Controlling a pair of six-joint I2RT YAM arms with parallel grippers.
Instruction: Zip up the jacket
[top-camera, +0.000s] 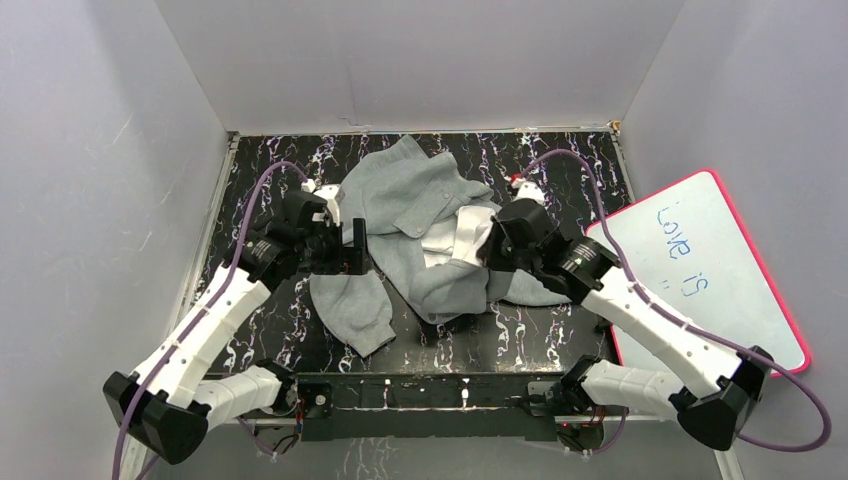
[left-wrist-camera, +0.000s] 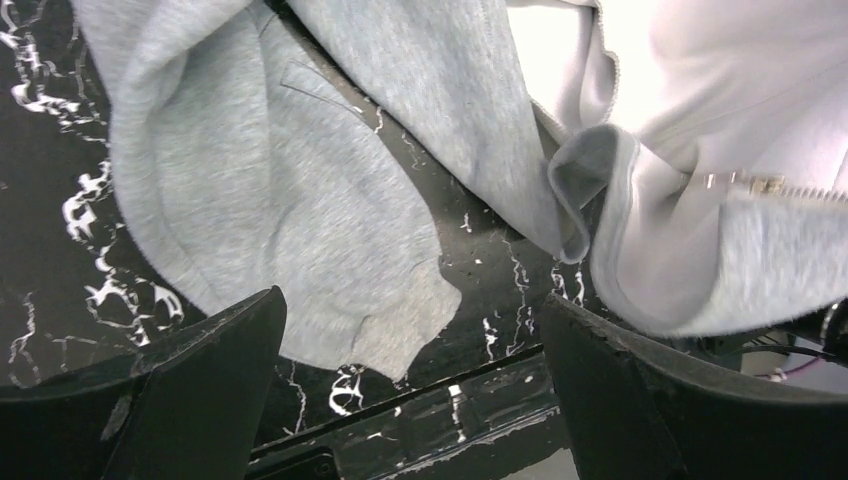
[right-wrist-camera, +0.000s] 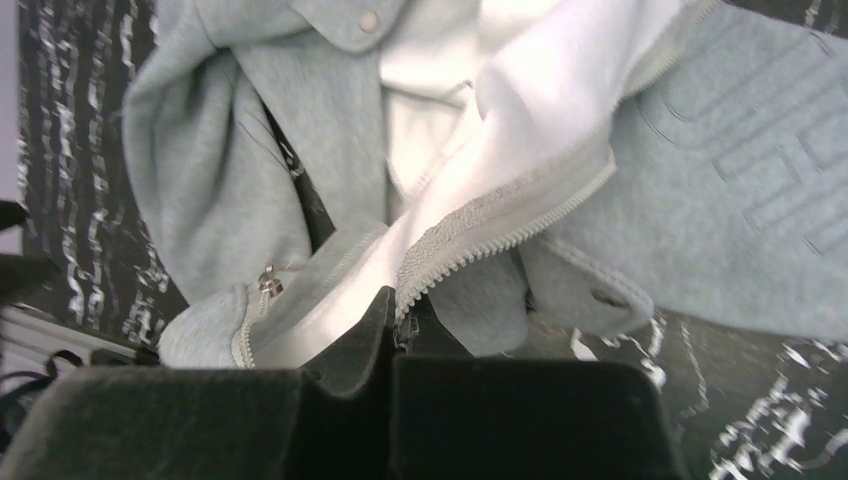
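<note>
1. Two arms are bolted at the near edge of the counter (top-camera: 250, 335). The left arm (top-camera: 205, 335) rises from the near left corner and the right arm (top-camera: 660, 330) from the near right corner. Both reach inward.
2. One whiteboard (top-camera: 700, 270), red-framed with blue handwriting, lies just outside the counter's right edge.
3. One jacket (top-camera: 420, 215), light grey with white lining, lies crumpled and unzipped in the middle of the counter.
4. The nearest part of it is one sleeve (top-camera: 350, 305), lying flat with its cuff toward the near edge.
5. The left pincer (top-camera: 352, 245) hangs just beside the jacket's left side, above that sleeve. Its two fingers (left-wrist-camera: 190, 390) are spread wide with nothing between them.
6. The left wrist view shows one gold-coloured zipper slider (left-wrist-camera: 740, 183) on the open front edge, beyond the sleeve.
7. The right pincer (top-camera: 492, 245) sits at the jacket's right side. Its two fingers are pressed together and pinch the front edge where one row of zipper teeth (right-wrist-camera: 500, 240) ends.
8. The right wrist view shows three fasteners: one zipper slider at the left, one snap button (right-wrist-camera: 605, 298) just beyond the fingers and a second snap button (right-wrist-camera: 369, 20) on a flap farther off. One patch of raised lettering (right-wrist-camera: 760, 130) is also visible, though I cannot read it.
9. The jacket's farthest fold reaches close to the far edge.
</note>
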